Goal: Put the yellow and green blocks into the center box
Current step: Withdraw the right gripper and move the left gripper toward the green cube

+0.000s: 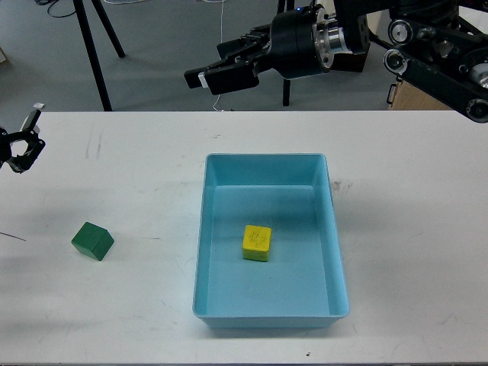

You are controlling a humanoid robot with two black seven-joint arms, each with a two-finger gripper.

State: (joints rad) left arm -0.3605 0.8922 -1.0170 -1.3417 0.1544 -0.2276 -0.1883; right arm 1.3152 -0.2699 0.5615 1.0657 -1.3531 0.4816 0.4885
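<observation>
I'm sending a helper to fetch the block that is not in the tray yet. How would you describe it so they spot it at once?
Start at the blue tray in the middle of the white table. Look left of it, out on the bare tabletop, apart from the tray wall. There sits a small dark green cube, unlike the yellow cube, which lies inside the tray.

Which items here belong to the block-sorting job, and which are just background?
Job items:
yellow block, already in the tray
green block, on the table left of the tray
light-blue tray

Background:
white table
black tripod legs
</observation>
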